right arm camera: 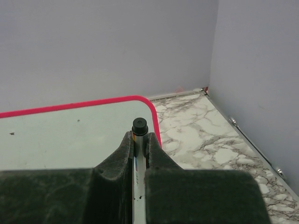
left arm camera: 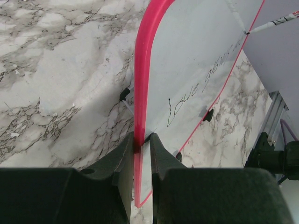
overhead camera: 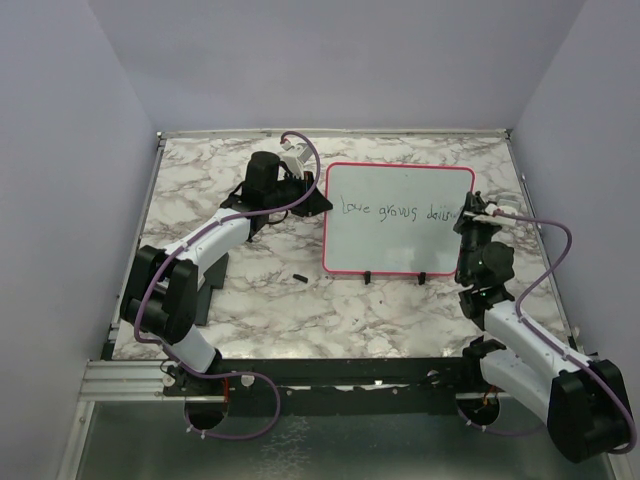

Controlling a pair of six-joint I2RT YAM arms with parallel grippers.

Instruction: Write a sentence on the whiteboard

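Where the whiteboard [overhead camera: 398, 235] is propped at a slant above the marble worktop [overhead camera: 400, 310], right of centre, the sentence [overhead camera: 395, 210] runs across it, reading about "Love grows daily". Right hand [right arm camera: 139, 140] pinched tight on a marker [right arm camera: 139, 125], at the board's right edge by the last word. Left hand [left arm camera: 142, 140] nearly closed, clamped on the pink frame [left arm camera: 140, 70] at the left edge. Small black piece [overhead camera: 299, 275] lies loose just off the near-left corner.
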